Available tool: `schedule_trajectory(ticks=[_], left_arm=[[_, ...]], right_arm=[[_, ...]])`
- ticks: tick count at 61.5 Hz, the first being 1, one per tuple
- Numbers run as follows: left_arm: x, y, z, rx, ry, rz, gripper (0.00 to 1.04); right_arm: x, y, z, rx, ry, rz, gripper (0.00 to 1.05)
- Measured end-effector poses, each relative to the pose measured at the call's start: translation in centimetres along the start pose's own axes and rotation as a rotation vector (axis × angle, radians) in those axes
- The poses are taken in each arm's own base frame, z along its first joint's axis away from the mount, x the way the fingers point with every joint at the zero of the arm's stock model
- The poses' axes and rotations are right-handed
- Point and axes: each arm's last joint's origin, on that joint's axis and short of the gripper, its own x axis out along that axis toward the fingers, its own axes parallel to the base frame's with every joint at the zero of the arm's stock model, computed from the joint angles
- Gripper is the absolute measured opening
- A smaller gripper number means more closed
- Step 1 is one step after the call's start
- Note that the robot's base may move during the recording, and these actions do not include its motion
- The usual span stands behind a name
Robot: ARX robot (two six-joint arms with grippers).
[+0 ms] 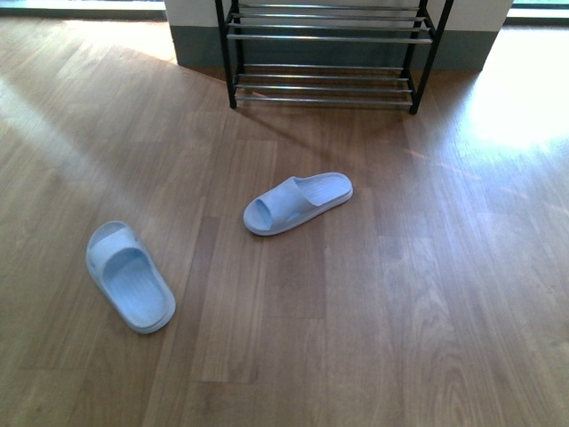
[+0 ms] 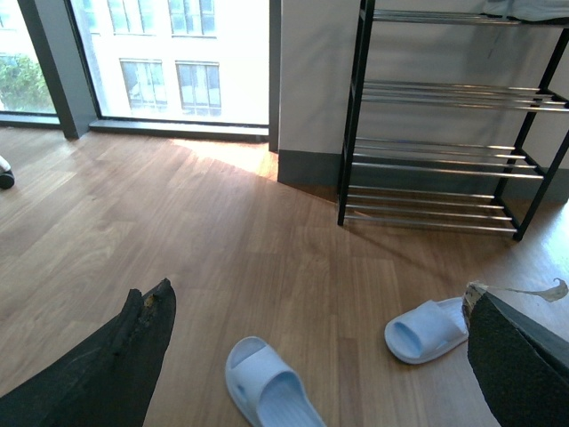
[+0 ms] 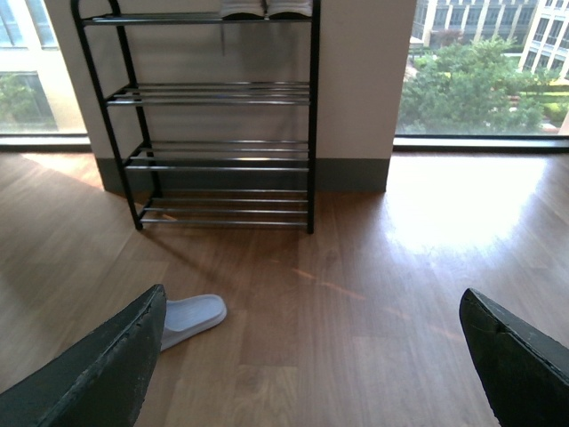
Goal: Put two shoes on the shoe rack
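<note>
Near slide [image 1: 129,277]: pale blue, on the wooden floor [image 1: 400,311], front left. Its long axis runs diagonally, toe pointing away and slightly left.
Far slide [image 1: 298,203]: matching, mid-floor, well short of the shoe rack [image 1: 329,38]. Heel toward the rack, toe pointing left and nearer.
Left claw [image 2: 316,298]: spread, empty.
Right claw [image 3: 311,298]: spread, empty.

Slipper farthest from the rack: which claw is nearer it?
Left. The slipper lies just ahead of the left claw; the right claw has only the other slipper in view.
</note>
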Motion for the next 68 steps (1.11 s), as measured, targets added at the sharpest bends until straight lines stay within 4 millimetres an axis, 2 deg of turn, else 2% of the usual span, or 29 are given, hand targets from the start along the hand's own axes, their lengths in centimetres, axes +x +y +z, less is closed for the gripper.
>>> schedule_trajectory(ticks=[68], left_arm=[[0.0, 0.01, 0.0, 0.0, 0.0, 0.002, 0.95]], right_arm=[[0.0, 0.0, 0.01, 0.0, -0.001, 0.002, 0.96]])
